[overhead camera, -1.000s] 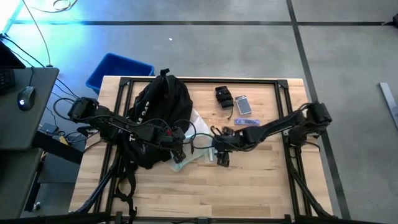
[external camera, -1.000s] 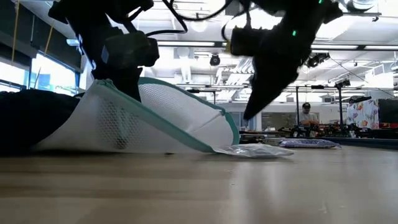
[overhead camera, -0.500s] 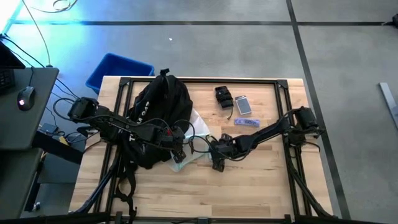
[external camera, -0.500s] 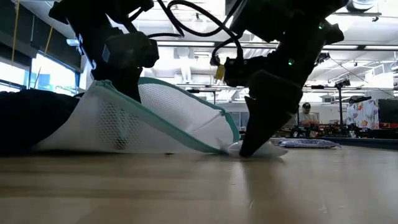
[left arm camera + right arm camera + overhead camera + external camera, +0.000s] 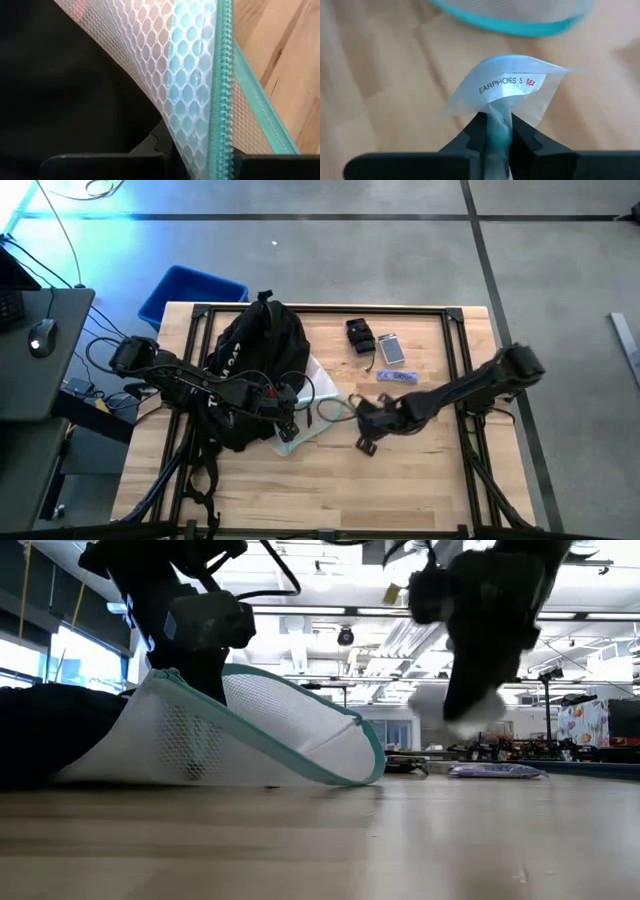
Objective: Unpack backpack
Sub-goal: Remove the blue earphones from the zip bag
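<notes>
The black backpack lies at the table's left. A white mesh pouch with a teal zipper lies beside it, its underside on the table; my left gripper is shut on it. My right gripper is shut on a small clear plastic bag labelled EARPHONES. It holds the bag in the air to the right of the pouch's mouth. The low view shows that bag only as a pale blur under the gripper. My left gripper pinches the mesh pouch at its teal zipper edge between its two fingers, coming from above. It holds that edge raised while the pouch's underside stays on the table. My right gripper pinches the clear bag's lower part between its two fingers. The bag's labelled end fans out beyond the fingertips. The bag is lifted clear of the table.
A blue bin stands off the table's far left corner. On the far right part of the table lie a black item, a flat grey device and a blue packet. Bare wood shows along the near edge.
My right gripper came down beside the pouch's mouth, shut on the clear bag that lay there, then rose and moved toward the table's right edge with it. The bag is now lifted clear. The pouch and my left gripper have stayed still.
</notes>
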`<action>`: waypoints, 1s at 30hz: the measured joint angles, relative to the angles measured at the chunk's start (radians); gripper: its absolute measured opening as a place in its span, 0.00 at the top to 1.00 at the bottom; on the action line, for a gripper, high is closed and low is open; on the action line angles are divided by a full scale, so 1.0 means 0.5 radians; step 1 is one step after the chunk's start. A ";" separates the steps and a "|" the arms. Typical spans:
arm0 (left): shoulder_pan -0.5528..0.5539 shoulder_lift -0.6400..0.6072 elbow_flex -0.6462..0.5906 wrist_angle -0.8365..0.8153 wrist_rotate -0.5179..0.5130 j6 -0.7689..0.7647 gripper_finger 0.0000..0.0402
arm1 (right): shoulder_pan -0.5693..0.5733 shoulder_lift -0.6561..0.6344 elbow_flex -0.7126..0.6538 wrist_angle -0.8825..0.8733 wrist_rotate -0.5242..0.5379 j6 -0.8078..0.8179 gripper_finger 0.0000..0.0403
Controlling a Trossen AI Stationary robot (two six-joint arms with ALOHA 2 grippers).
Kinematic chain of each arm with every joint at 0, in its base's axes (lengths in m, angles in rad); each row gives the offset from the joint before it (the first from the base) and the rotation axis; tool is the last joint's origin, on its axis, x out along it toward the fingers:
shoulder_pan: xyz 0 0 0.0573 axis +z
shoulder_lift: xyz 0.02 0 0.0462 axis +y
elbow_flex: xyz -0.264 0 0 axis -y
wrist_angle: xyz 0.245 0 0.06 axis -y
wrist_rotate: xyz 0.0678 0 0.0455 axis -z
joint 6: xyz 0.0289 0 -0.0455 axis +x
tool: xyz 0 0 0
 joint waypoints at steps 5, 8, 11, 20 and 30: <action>0.000 0.000 0.000 0.002 -0.001 0.000 1.00 | -0.261 -0.311 0.003 -0.135 0.117 -0.155 0.94; -0.002 0.000 0.000 0.002 -0.002 0.000 1.00 | -0.526 -0.362 0.003 -0.057 -0.031 -0.425 0.94; -0.002 0.000 0.000 0.002 -0.002 -0.001 1.00 | -0.805 -0.326 0.003 0.111 -0.244 -0.678 0.94; -0.008 -0.002 0.000 0.068 0.000 -0.118 1.00 | -1.314 0.133 0.003 0.679 -0.604 -1.014 0.91; -0.008 -0.002 0.000 0.070 0.000 -0.462 1.00 | -1.559 0.364 0.003 1.061 -0.622 -1.210 0.75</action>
